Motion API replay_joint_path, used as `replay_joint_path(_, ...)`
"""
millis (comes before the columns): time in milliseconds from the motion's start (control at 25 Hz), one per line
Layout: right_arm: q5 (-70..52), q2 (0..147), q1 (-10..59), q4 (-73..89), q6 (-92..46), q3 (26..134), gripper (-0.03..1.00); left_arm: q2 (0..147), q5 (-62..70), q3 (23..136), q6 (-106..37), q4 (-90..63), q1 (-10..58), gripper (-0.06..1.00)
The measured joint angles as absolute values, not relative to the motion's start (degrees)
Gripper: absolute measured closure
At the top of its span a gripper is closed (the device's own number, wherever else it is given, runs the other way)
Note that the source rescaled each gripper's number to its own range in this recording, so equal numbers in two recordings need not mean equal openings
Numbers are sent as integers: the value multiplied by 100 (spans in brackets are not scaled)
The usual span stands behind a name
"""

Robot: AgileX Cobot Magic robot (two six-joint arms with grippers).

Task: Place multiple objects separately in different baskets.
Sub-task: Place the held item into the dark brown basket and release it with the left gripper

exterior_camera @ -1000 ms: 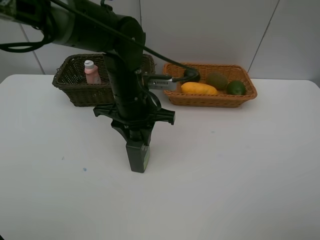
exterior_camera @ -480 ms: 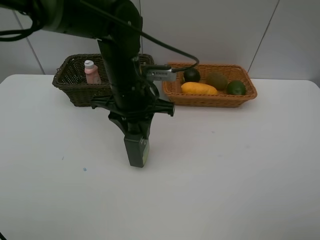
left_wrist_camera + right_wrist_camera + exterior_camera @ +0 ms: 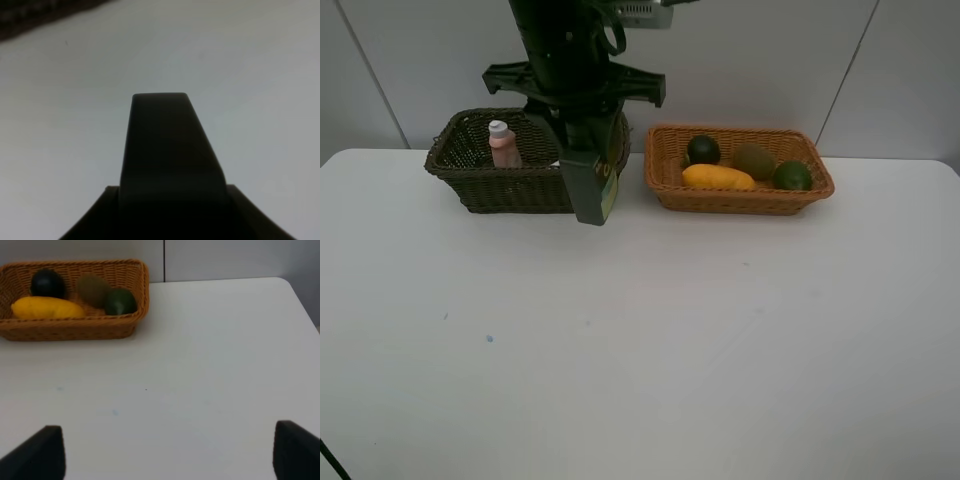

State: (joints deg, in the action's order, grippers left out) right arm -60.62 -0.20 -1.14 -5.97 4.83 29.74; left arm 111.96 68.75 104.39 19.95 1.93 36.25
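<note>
Four fruits are sitting in the orange basket (image 3: 665, 180); left gripper (image 3: 590, 205) is carrying a black block (image 3: 588, 190), clenched between its fingers, beside the dark basket (image 3: 500, 190); right gripper (image 3: 165, 455) is gaping empty.

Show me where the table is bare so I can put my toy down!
The white table is bare all across the front and on both sides, everywhere nearer than the two baskets. It is crowded at the back: the dark basket holds a pink bottle, the left gripper hangs by its corner, and the orange basket is full of fruit.
</note>
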Motion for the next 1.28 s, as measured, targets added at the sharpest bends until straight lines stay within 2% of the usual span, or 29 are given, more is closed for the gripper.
replay_joint_path(240,-6062,-20,-114,-597,483,2974,-3,11196,6794,10792,1277,743,3301,54)
replay_joint_path(520,-6062,-20,-114,-597,483,2974,-3,11488,5757,10812,443,1399,2962,54)
replay_joint_path(760,-6062,-20,-114,-597,483,2974,-3,11851,5283,10812,349,2047,2758,54)
replay_joint_path(1280,-6062,-20,-114,-597,483,2974,-3,12543,4777,10812,330,2223,2523,54)
